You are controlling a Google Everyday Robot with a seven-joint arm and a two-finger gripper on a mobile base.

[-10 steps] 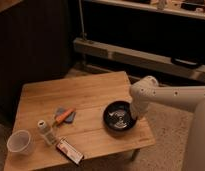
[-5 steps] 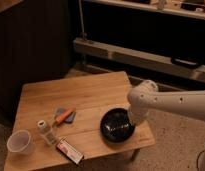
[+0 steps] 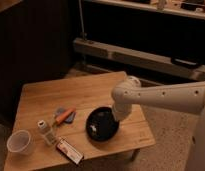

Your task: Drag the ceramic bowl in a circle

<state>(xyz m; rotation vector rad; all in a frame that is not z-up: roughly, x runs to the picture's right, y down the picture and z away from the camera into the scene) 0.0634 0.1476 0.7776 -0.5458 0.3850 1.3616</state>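
Observation:
The ceramic bowl [image 3: 102, 124] is wide, round and glossy black with pale glints inside. It sits on the wooden table [image 3: 76, 92], right of centre toward the front edge. My white arm reaches in from the right and bends down to the bowl's right rim. The gripper [image 3: 117, 116] is at that rim, mostly hidden under the arm's wrist.
A small white cup [image 3: 19, 142] stands at the table's front left. A small bottle [image 3: 44, 129], an orange-handled tool on a grey pad [image 3: 64, 116] and a flat red-and-white packet [image 3: 69, 150] lie left of the bowl. A dark shelf unit stands behind.
The bowl has slid left and toward the front edge of the table, with the arm's wrist following it.

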